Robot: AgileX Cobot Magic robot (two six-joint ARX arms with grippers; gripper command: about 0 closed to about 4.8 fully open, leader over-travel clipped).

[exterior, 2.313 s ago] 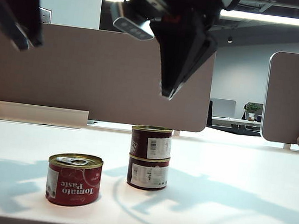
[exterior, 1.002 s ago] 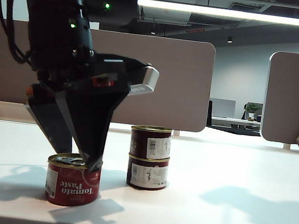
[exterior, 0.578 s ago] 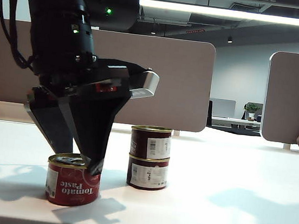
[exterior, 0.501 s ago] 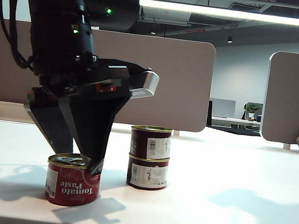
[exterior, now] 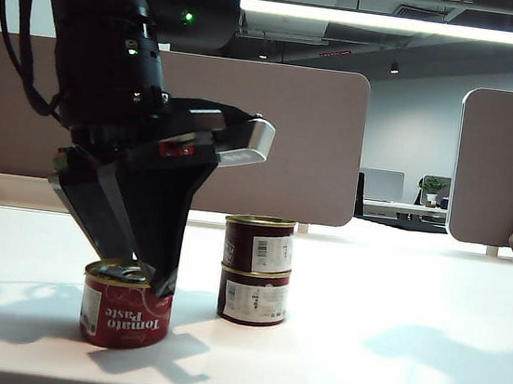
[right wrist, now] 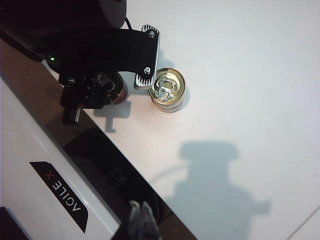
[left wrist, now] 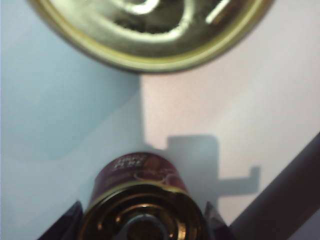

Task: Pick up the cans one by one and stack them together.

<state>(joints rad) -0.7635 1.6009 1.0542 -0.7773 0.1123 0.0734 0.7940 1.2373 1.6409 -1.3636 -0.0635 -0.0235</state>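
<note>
The left gripper (exterior: 130, 270) sits partly open around the hard, slippery red can (exterior: 126, 306), best squeezed on its round sides, while the right gripper (right wrist: 141, 217) stays shut high above the desk (exterior: 386, 358).

**An open-plan office, seen from my remote station**

I'm looking into an office. Behind the fingers (exterior: 125, 274) of the left arm, past the far edge of the white tabletop (exterior: 393, 302), stand grey-brown desk partition screens (exterior: 282, 139) with rounded corners. Through the gap between two screens I see another desk with a computer monitor (exterior: 384, 184) and a small potted plant (exterior: 433, 187). Above the fingers runs a long fluorescent ceiling light (exterior: 399, 23) under an exposed dark ceiling. A wall outlet plate (exterior: 76, 27) sits on the pale wall.
</note>
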